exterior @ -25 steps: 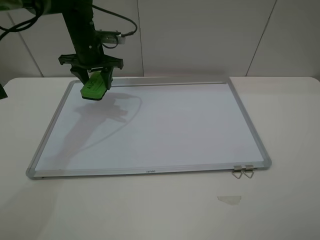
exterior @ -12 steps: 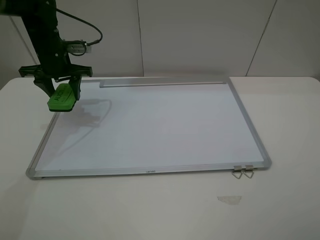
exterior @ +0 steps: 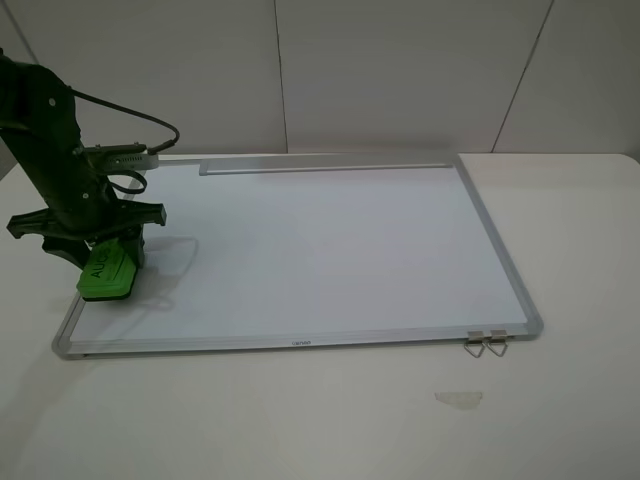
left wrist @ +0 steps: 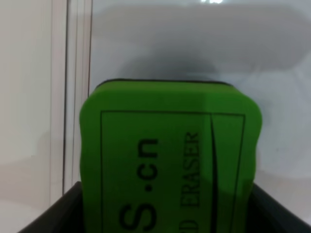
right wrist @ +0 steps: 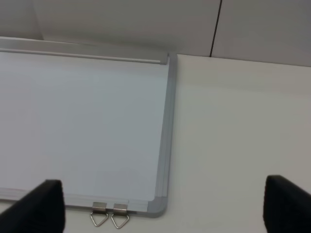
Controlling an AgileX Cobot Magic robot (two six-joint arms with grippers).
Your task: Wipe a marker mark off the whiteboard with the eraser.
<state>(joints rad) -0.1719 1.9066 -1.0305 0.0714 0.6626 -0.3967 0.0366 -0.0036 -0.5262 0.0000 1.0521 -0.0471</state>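
Observation:
The whiteboard [exterior: 330,250] lies flat on the table, its white surface [right wrist: 82,121] showing no writing. The marker mark is not visible in any view. My left gripper [exterior: 105,262] is shut on the eraser [exterior: 107,272], a bright green block, low over the board's left edge near the front-left corner. In the left wrist view the eraser [left wrist: 170,155] fills the picture between dark fingers [left wrist: 65,213], just inside the silver frame [left wrist: 77,73]. Whether its felt touches the board I cannot tell. My right gripper [right wrist: 165,206] is open, hovering off the board's front-right corner.
A tray strip [exterior: 320,167] runs along the board's far edge. Two metal clips [exterior: 486,344] hang at the front-right corner, also in the right wrist view as clips [right wrist: 109,216]. A small pale scrap [exterior: 458,398] lies on the white table in front. A cable [exterior: 150,120] loops from the left arm.
The left arm carried the eraser from the board's far-left corner forward along the left edge and down, to the front-left corner. The board looks unchanged.

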